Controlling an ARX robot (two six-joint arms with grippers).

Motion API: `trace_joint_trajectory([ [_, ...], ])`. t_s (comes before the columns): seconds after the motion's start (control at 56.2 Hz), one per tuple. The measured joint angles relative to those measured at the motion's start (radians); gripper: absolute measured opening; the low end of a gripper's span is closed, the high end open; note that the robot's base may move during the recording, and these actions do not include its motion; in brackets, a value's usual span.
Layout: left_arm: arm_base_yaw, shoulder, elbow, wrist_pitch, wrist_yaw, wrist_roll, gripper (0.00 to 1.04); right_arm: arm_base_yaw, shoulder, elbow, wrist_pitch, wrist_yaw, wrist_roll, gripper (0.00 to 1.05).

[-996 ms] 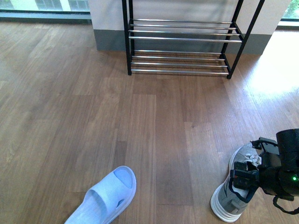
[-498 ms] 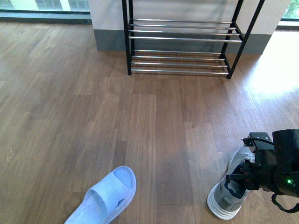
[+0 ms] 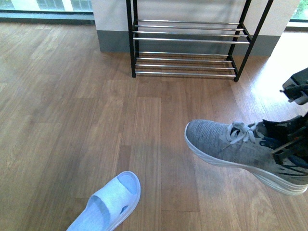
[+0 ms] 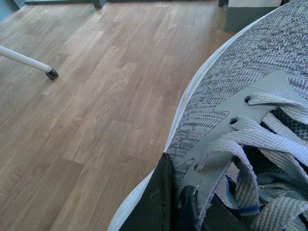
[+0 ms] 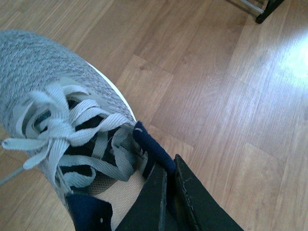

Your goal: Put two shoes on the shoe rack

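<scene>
Now my right gripper (image 5: 166, 169) pinches the sneaker (image 3: 231, 143) by its collar, held above the right edge of the floor (image 3: 72, 106), well apart from the rack (image 3: 185, 41). My left gripper (image 4: 175, 195) clamps a second sneaker (image 4: 250, 72) by its lace flap.

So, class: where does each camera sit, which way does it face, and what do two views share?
Front view: on the body, facing forward and down to the shoe rack, blue slide and grey sneaker; right gripper shows.
Left wrist view: on the left wrist, close on a laced sneaker pinched by its dark fingers.
Right wrist view: on the right wrist, over the grey sneaker's collar, clamped by its fingers.
Shared: front and right wrist both show that sneaker.
</scene>
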Motion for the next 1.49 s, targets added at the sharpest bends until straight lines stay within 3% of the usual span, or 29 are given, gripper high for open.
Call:
trace_joint_trajectory([
  [0.196,0.0,0.0,0.0,0.0,0.0,0.0,0.02,-0.055,-0.278,-0.132,-0.126,-0.093,-0.004,0.01],
  [0.445,0.0,0.0,0.0,0.0,0.0,0.0,0.02,-0.126,-0.863,-0.225,-0.399,-0.245,0.074,0.01],
  [0.765,0.0,0.0,0.0,0.0,0.0,0.0,0.02,-0.153,-1.49,-0.364,-0.7,-0.318,0.187,0.01],
  [0.979,0.0,0.0,0.0,0.0,0.0,0.0,0.02,-0.157,-1.763,-0.473,-0.732,-0.322,0.312,0.01],
  [1.495,0.0,0.0,0.0,0.0,-0.006,0.0,0.02,-0.158,-1.778,-0.518,-0.709,-0.32,0.335,0.01],
])
